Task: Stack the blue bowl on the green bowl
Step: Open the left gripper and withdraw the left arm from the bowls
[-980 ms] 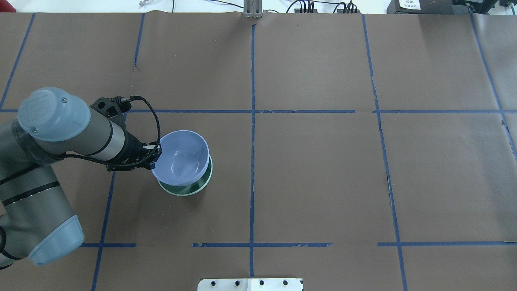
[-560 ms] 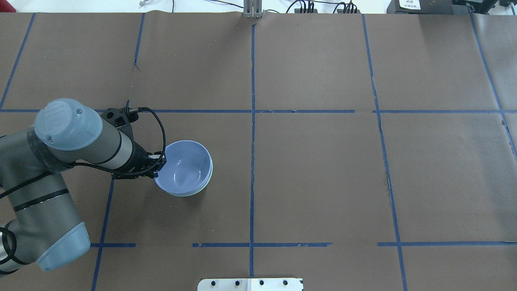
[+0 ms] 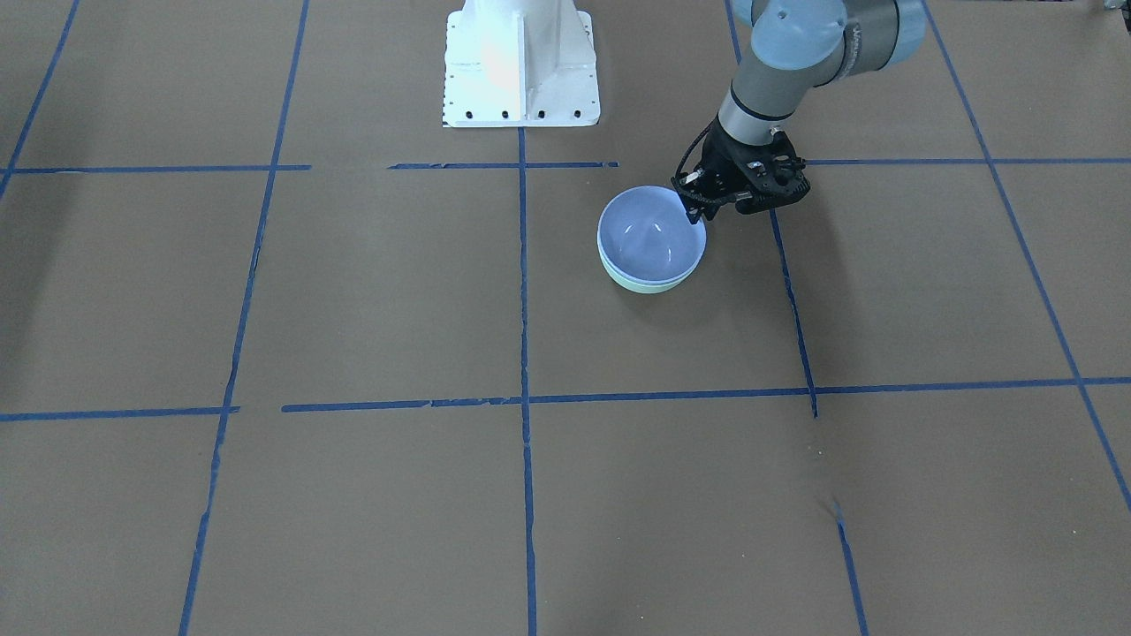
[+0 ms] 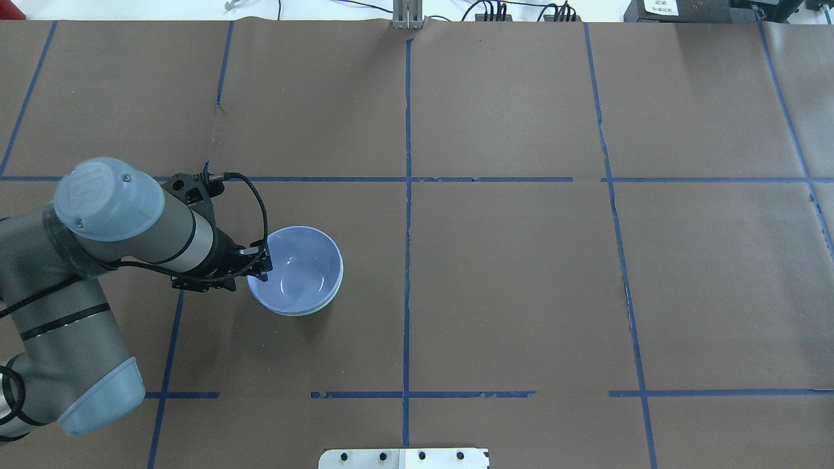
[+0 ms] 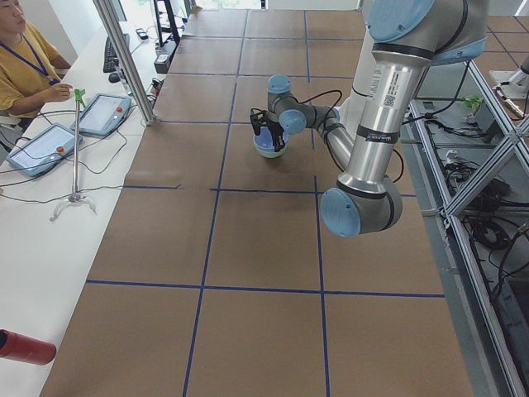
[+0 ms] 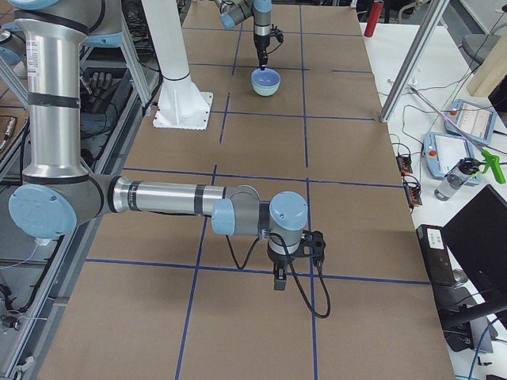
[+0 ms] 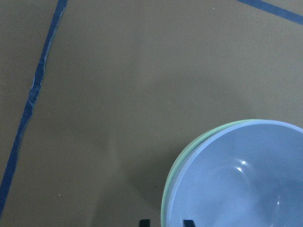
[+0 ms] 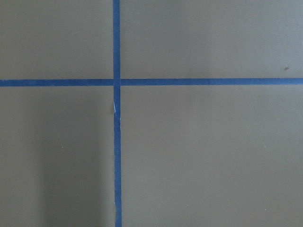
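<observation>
The blue bowl [image 4: 301, 270] sits nested upright inside the green bowl [image 3: 649, 284], left of the table's middle. Only a thin green rim shows under it, also in the left wrist view [image 7: 165, 198]. My left gripper [image 4: 260, 266] is at the bowls' left rim. In the left wrist view its two fingertips [image 7: 144, 222] stand apart, one on each side of the rim, not pressing it. My right gripper [image 6: 279, 279] hangs high over bare table far from the bowls. It shows only in the exterior right view, so I cannot tell its state.
Brown paper with blue tape lines [image 4: 407, 195] covers the table. The white robot base plate [image 3: 521, 66] stands behind the bowls. An operator [image 5: 25, 58] and tablets [image 5: 50, 149] are at a side bench. A red bottle [image 5: 21, 347] lies there too.
The left arm lowered the blue bowl from above the green bowl down into it, hiding most of the green bowl. The gripper then shifted slightly at the rim.
</observation>
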`<control>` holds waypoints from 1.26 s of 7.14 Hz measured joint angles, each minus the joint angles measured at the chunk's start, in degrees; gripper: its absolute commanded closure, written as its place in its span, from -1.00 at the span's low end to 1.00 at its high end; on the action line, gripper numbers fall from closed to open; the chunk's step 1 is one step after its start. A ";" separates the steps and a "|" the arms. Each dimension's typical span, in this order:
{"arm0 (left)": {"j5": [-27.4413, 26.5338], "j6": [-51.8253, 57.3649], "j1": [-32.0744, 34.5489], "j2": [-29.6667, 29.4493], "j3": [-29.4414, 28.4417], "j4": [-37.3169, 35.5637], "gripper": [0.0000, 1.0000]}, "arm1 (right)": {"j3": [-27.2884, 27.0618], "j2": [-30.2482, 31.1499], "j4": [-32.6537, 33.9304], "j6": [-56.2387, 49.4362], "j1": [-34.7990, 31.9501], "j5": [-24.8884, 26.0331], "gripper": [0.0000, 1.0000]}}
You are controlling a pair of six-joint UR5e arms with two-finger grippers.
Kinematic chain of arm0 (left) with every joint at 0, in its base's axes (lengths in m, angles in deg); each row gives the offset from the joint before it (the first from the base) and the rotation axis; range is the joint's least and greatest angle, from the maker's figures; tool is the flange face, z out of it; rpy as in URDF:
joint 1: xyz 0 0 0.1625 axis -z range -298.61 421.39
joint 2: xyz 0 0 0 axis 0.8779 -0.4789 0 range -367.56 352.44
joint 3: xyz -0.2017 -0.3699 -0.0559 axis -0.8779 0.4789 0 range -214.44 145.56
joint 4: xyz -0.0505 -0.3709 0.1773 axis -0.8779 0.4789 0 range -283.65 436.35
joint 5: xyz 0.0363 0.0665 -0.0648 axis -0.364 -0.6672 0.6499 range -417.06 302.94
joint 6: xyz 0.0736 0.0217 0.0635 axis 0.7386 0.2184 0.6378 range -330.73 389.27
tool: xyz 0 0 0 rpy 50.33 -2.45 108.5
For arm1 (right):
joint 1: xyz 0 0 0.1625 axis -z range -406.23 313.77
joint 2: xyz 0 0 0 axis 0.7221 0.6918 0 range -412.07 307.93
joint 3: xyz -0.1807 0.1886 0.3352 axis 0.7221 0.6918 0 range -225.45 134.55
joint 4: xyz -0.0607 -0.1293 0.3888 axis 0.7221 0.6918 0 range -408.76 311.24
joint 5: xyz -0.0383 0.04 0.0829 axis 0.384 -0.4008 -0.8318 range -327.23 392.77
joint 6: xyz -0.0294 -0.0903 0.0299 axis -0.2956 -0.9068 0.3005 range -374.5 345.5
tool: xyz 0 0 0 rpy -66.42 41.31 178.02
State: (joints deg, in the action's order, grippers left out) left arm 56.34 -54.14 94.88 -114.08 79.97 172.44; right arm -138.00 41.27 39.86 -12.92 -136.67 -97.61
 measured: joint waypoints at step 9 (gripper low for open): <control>16.68 90.45 52.95 27.39 -8.68 -2.09 -1.00 | 0.00 0.00 0.02 0.00 0.00 0.04 -1.00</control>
State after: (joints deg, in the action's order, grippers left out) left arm 73.02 36.30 147.83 -86.69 71.29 170.35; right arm -138.00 41.27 39.88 -12.92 -136.67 -97.57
